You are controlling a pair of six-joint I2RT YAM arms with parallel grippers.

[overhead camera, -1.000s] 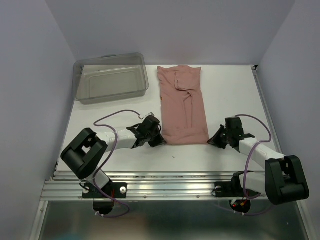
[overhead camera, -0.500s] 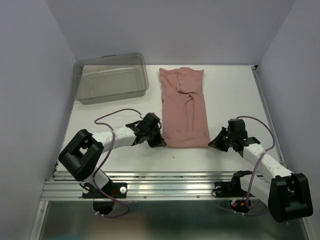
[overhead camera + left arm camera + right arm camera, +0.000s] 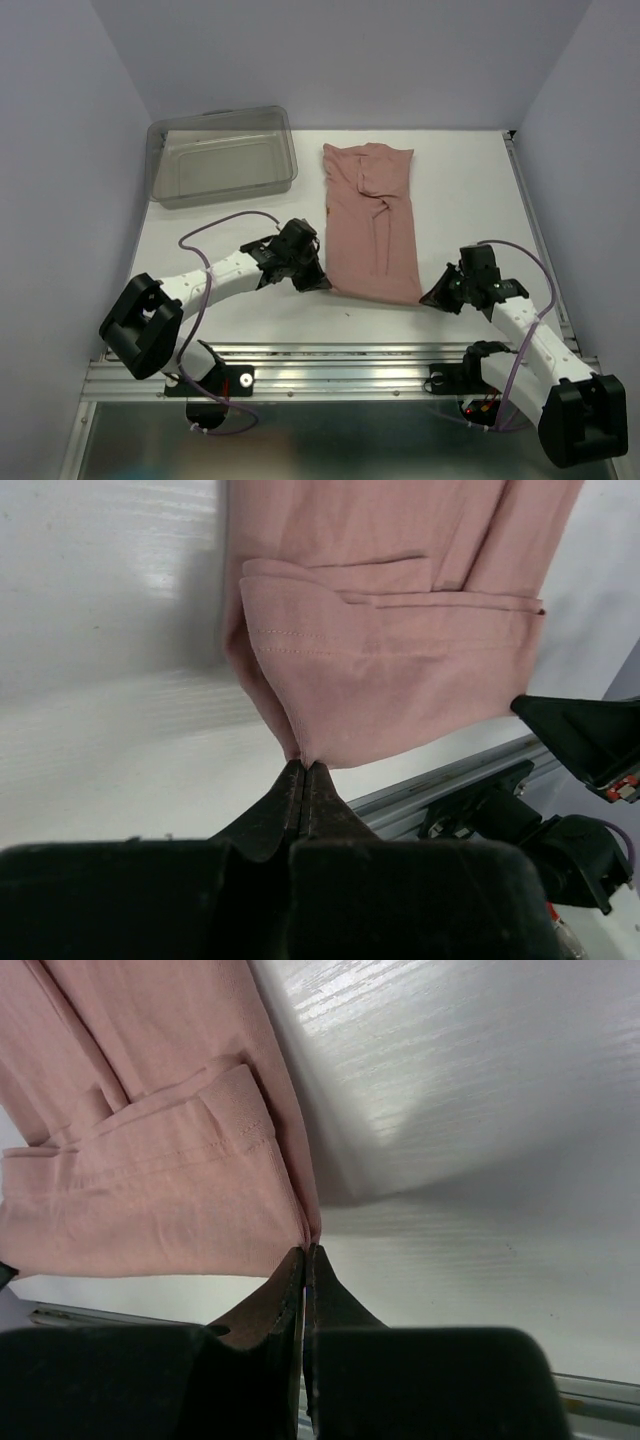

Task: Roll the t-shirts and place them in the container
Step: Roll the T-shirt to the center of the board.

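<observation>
The dusty-pink t-shirt [image 3: 370,220] lies folded into a long strip down the middle of the white table, collar end far, hem end near. My left gripper [image 3: 326,285] is shut on the near left corner of the t-shirt [image 3: 380,670], and my right gripper [image 3: 426,300] is shut on the near right corner of the t-shirt [image 3: 150,1170]. Both wrist views show a pinch of pink cloth between closed fingertips [image 3: 303,772] [image 3: 306,1255], with the near edge lifted a little off the table. The chest print is hidden.
A clear grey plastic bin [image 3: 222,155] stands at the far left of the table. The metal rail [image 3: 330,365] runs along the near edge, just below both grippers. Purple walls close in the left, right and far sides.
The right gripper has moved toward the near edge and the left one has mostly risen, with the hem corners in them. The whole t-shirt has slid nearer and to the right, and its near edge now slants.
</observation>
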